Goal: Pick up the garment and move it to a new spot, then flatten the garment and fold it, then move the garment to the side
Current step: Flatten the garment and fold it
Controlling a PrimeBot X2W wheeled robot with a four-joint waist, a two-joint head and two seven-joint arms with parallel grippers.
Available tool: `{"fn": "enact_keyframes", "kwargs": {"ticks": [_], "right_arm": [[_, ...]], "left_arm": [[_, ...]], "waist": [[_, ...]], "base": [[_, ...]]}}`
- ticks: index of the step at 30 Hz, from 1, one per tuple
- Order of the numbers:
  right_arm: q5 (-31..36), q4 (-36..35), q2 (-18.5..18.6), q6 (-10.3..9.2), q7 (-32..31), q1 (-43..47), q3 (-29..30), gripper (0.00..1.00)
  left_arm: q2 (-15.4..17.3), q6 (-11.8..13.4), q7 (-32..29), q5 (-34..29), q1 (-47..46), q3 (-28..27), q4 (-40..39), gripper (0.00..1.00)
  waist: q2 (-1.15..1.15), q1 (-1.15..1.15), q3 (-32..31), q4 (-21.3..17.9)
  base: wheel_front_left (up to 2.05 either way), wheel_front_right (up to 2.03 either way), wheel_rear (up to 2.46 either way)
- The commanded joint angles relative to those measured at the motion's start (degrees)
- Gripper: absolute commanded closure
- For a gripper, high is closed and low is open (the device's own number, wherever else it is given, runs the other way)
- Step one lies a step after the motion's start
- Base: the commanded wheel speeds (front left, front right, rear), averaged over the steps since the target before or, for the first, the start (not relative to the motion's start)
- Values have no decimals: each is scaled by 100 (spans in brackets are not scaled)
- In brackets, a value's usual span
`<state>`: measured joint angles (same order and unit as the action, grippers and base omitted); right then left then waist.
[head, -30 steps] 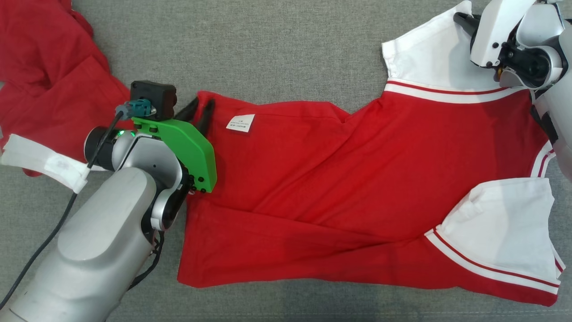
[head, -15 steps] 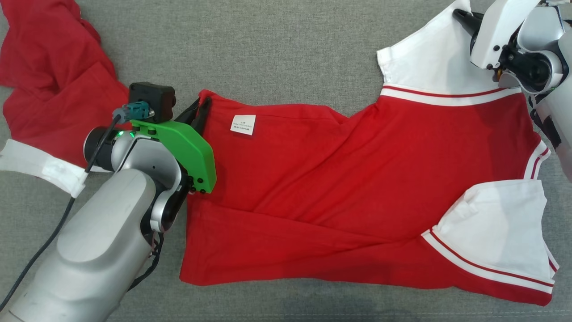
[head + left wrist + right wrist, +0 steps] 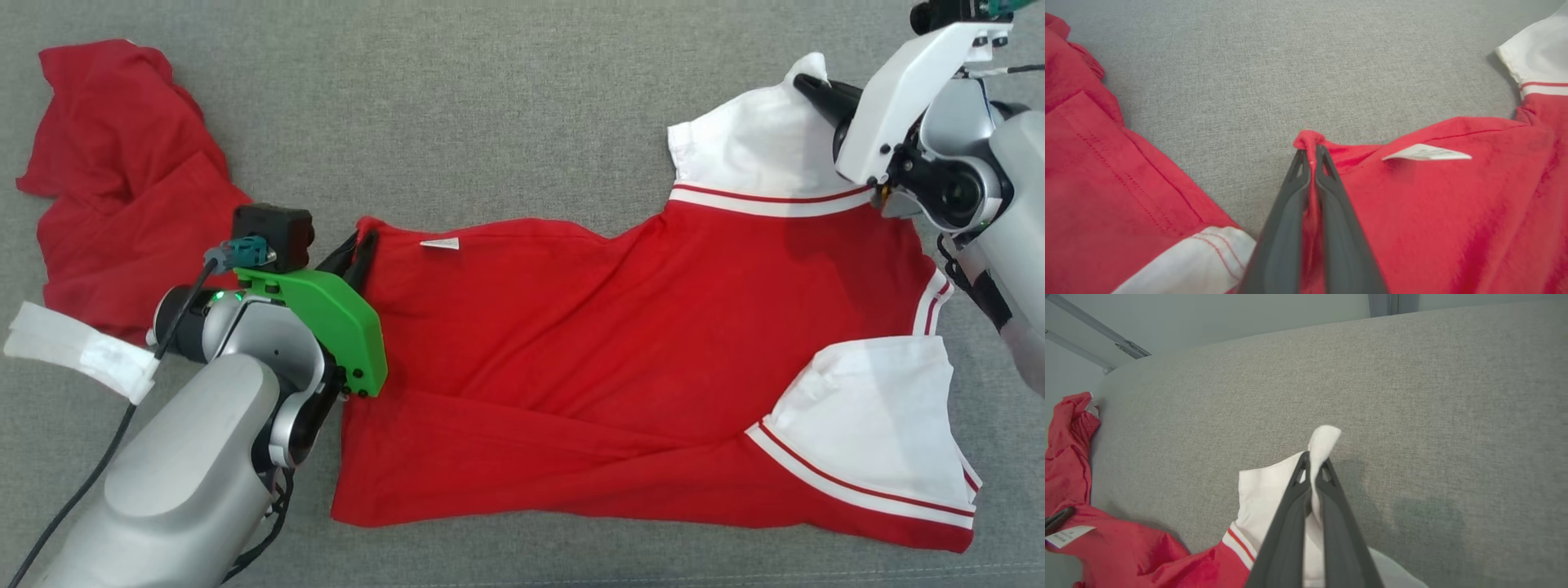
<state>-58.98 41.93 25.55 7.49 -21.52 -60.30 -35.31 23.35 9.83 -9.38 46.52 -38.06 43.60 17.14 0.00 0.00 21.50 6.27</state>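
The garment (image 3: pixel 620 343) is a red shirt with white sleeves, spread across the grey cushion. My left gripper (image 3: pixel 362 242) is shut on its far-left hem corner, and the left wrist view shows red cloth (image 3: pixel 1453 212) pinched between the left gripper's (image 3: pixel 1310 153) fingers. A white label (image 3: pixel 439 243) lies just right of that corner. My right gripper (image 3: pixel 807 83) is shut on the tip of the upper white sleeve (image 3: pixel 751 147). In the right wrist view the sleeve cloth (image 3: pixel 1265 490) pokes up past the right gripper's (image 3: pixel 1312 462) fingertips.
A second red garment (image 3: pixel 122 188) with a white band (image 3: pixel 82 351) lies crumpled at the far left, close to my left arm. Bare grey cushion (image 3: pixel 490 106) stretches behind the shirt, and its back edge (image 3: pixel 1249 337) meets a pale wall.
My left fingers have closed on the hem corner and raised it, so the label now shows edge-on. The head view has shifted, showing more of the cushion behind.
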Motion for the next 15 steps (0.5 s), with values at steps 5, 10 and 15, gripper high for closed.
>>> {"fn": "enact_keyframes", "kwargs": {"ticks": [5, 10, 15], "right_arm": [[-280, -294, 165, 0, 98, 390, -191, 100], [-641, -629, 249, 0, 205, 823, -386, 100], [-941, -886, 370, 0, 243, 1231, -567, 100]], "left_arm": [[98, -28, 168, 74, 259, -22, -75, 100], [190, -7, 317, 142, 548, -41, -50, 100], [219, 1, 417, 195, 821, -5, -61, 100]], "waist": [[0, 0, -363, -138], [0, 0, -687, -242], [0, 0, -1046, -328]], "base": [[0, 0, 0], [0, 0, 0], [0, 0, 0]]}}
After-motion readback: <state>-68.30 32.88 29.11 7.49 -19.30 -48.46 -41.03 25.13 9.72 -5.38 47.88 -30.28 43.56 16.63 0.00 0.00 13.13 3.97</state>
